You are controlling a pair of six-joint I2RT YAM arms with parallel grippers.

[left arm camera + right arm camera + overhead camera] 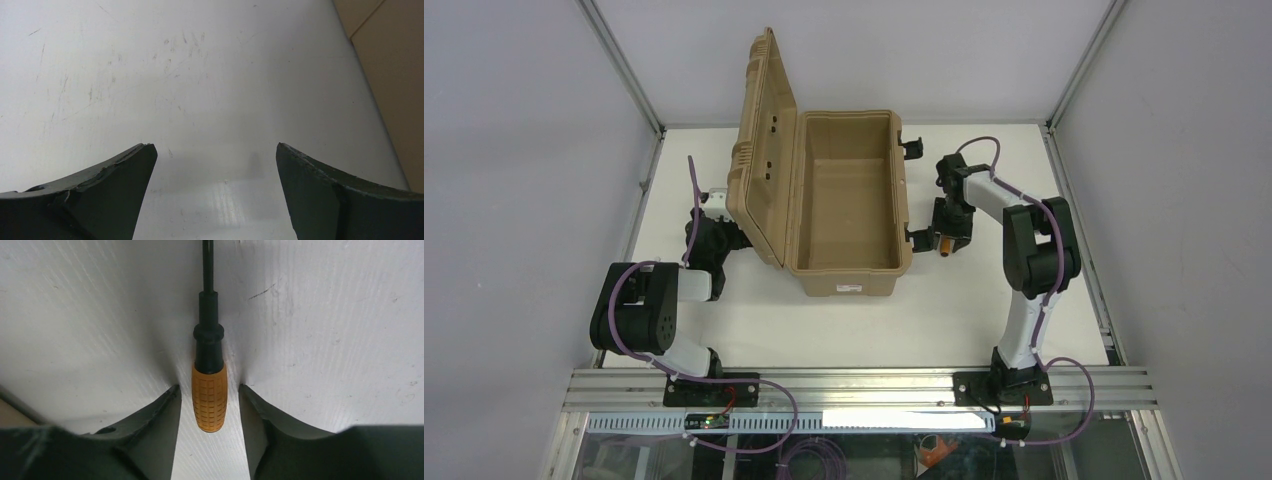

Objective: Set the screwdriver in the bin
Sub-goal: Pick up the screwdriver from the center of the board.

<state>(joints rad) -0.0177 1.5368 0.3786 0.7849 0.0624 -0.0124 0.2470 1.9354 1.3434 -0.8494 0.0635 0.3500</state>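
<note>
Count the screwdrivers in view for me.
1. The screwdriver lies on the table just right of the bin, its orange handle between the open fingers of the right end effector. None shows inside the bin; the raised lid could hide something behind it.

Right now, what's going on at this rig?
The right gripper is down at the table, just right of the bin. Its fingers sit on either side of the screwdriver's orange handle, with a small gap on each side, so it is not gripped yet. The screwdriver lies flat on the table. The bin's lid stands open and nothing shows inside. The left gripper is open over bare table on the bin's left.
</note>
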